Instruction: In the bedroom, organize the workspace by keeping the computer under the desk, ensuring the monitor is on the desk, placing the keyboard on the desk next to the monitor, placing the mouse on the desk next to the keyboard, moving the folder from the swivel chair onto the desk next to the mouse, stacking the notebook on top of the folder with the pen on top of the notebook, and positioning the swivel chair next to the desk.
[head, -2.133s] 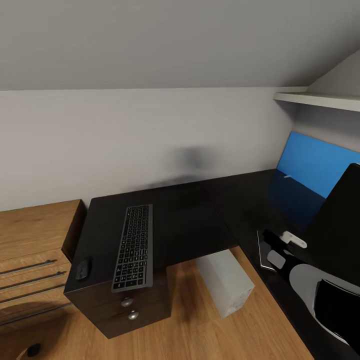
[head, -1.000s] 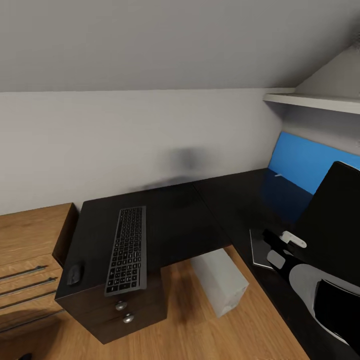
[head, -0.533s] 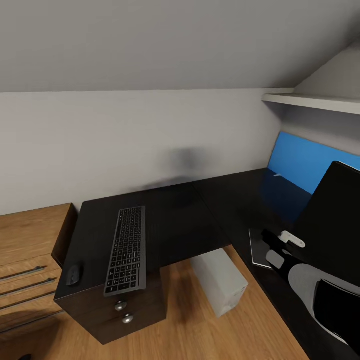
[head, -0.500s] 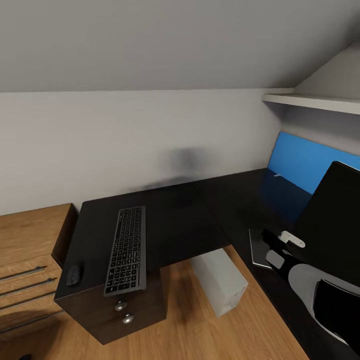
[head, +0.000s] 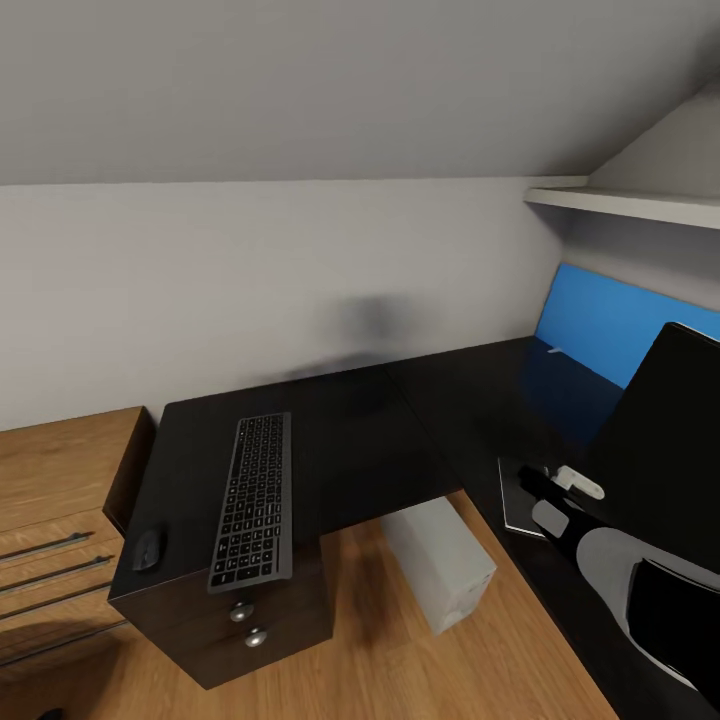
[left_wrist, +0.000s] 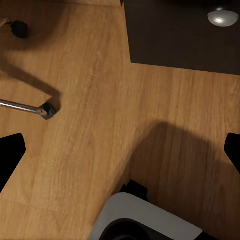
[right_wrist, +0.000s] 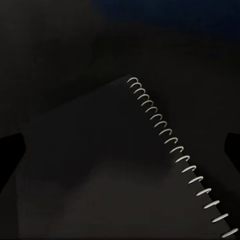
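Note:
On the near wing of the black L-shaped desk (head: 360, 440) lie the keyboard (head: 252, 500) and, beside it, the mouse (head: 146, 549). The grey computer (head: 440, 563) stands on the floor under the desk. The monitor (head: 670, 440) stands on the right wing, and the pen (head: 553, 349) lies by the blue back panel. My right gripper (head: 542, 480) hovers open just above the spiral-bound notebook (head: 518, 497) (right_wrist: 115, 165). My left gripper (left_wrist: 120, 155) hangs open over the floor, near a chrome leg of the swivel chair (left_wrist: 22, 106). The folder is out of view.
A light wooden dresser (head: 60, 480) adjoins the desk's left end. A white shelf (head: 630, 205) hangs above the right wing under a sloped ceiling. Silver drawer knobs (head: 240, 613) (left_wrist: 222, 17) face the wooden floor (head: 400, 670).
Earlier the camera turned, shifting the whole scene left in the picture. In the last half second my right gripper has edged slightly over the notebook.

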